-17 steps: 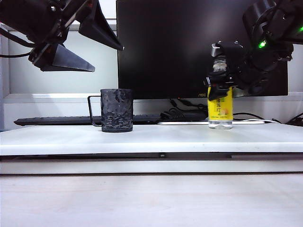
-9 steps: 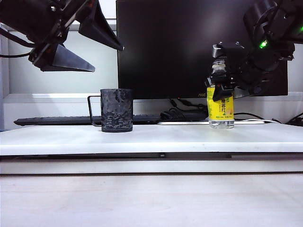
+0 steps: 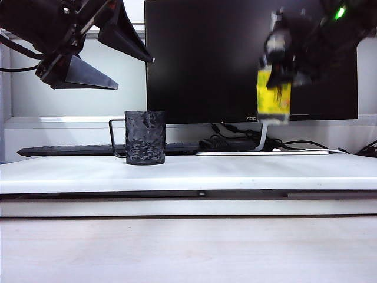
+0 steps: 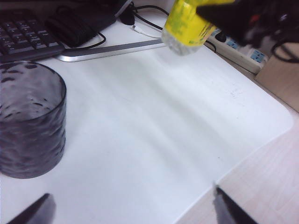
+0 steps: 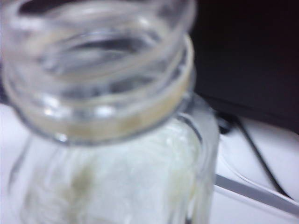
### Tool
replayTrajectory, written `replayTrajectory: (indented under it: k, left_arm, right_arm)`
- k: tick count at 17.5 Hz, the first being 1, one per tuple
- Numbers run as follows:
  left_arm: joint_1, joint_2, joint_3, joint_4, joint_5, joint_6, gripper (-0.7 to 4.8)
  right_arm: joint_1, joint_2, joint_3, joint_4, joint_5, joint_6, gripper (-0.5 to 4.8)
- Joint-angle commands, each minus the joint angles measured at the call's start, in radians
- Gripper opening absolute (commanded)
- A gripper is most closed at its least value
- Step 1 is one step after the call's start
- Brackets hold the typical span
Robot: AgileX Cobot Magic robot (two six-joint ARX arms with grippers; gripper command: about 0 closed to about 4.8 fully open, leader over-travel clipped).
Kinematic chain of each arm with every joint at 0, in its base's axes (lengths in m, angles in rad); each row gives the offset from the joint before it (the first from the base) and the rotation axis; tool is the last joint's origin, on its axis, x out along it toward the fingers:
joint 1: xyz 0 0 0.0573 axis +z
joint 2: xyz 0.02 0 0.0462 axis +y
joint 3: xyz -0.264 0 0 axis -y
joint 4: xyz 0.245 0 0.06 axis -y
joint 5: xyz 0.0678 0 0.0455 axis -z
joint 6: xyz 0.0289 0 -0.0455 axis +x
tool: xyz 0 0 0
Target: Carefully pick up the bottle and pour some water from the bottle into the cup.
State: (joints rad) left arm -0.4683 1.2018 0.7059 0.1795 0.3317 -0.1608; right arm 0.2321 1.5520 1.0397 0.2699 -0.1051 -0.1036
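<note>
The right gripper (image 3: 277,56) is clamped on the small clear yellow-labelled plastic bottle (image 3: 274,97), seemingly tilted, held above the white table (image 3: 235,171). The left gripper (image 3: 126,68), jaws apart, hangs above the dark mottled cylindrical cup (image 3: 145,138).

The right pincer (image 3: 281,62), at about one o'clock in front of the black monitor (image 3: 206,59), grips the bottle (image 3: 274,94) by its upper part; the bottle hangs clear above the white counter (image 3: 188,171), blurred. The cup (image 3: 145,137) stands on the counter at about nine o'clock, well apart from the bottle. The left pincer (image 3: 126,65) hovers at eleven o'clock, jaws spread wide, above the cup.
</note>
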Motion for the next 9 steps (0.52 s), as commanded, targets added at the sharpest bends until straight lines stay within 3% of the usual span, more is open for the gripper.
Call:
replayTrajectory:
  k: [1, 7, 9]
  left_arm:
    - [0.002, -0.003, 0.004, 0.009, 0.001, 0.004, 4.79]
    - [0.002, -0.003, 0.003, 0.008, 0.002, 0.004, 4.79]
    - [0.002, -0.003, 0.004, 0.009, 0.001, 0.004, 4.79]
  right_arm:
    - [0.015, -0.034, 0.010, 0.018, -0.080, -0.005, 1.44]
    - [0.121, -0.035, 0.011, -0.094, -0.064, -0.174, 1.44]
    - [0.153, -0.035, 0.011, -0.121, -0.010, -0.191, 1.44]
